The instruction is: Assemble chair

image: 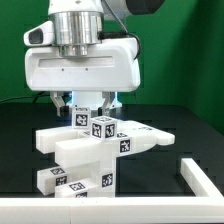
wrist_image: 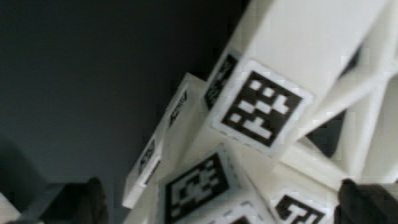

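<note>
The chair (image: 95, 150) is a partly joined stack of white blocky pieces with black-and-white tags, standing mid-table. A tagged post (image: 103, 128) sticks up at its top, and a flat panel (image: 150, 138) juts toward the exterior view's right. My gripper (image: 90, 108) hangs just above the post with its fingers (image: 73, 104) spread apart, holding nothing. In the wrist view the chair's tagged pieces (wrist_image: 267, 105) fill the right half of the picture very close up. My gripper (wrist_image: 222, 205) shows there only as two dark fingertips (wrist_image: 80, 203) on either side of the pieces.
The white L-shaped border rail (image: 197, 178) runs along the table's front at the exterior view's right. A lower tagged white block (image: 58, 180) of the stack lies near the front left. The table is black, with a green wall behind.
</note>
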You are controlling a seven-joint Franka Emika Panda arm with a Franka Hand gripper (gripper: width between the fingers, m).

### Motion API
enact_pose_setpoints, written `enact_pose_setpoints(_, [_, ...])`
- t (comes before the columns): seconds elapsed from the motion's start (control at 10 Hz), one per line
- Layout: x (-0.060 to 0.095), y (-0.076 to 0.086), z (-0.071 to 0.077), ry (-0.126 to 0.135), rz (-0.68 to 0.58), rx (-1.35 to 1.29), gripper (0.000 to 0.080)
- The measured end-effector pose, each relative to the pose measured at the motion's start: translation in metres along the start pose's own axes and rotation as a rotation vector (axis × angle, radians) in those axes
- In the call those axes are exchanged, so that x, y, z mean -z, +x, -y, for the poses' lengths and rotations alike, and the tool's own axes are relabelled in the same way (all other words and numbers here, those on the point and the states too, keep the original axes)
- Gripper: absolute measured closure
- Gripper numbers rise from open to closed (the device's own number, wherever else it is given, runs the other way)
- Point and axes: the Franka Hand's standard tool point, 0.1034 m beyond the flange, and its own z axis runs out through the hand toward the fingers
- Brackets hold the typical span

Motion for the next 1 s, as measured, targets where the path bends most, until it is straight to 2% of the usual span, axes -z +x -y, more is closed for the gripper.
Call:
enact_pose_setpoints(0.1, [0.0012,0.0052,0.0002,-0.032,-0.028,0.203,0.0150])
enact_pose_setpoints(0.2, [0.0027,0.0087,-0.0004,-0.053,-0.028,0.406,0.0150])
enact_pose_setpoints(0.3, [0.0024,0.0083,-0.0005,-0.049,-0.028,0.363,0.0150])
enact_pose_setpoints(0.5, [0.0024,0.0082,-0.0006,-0.049,-0.029,0.338,0.0434])
enact_pose_setpoints(0.6, [0.0024,0.0082,-0.0005,-0.047,-0.030,0.263,0.0434])
enact_pose_setpoints(0.7, [0.0023,0.0081,-0.0004,-0.045,-0.033,0.163,0.0517])
enact_pose_setpoints(1.0, [0.0022,0.0070,0.0055,-0.037,-0.048,-0.280,0.0517])
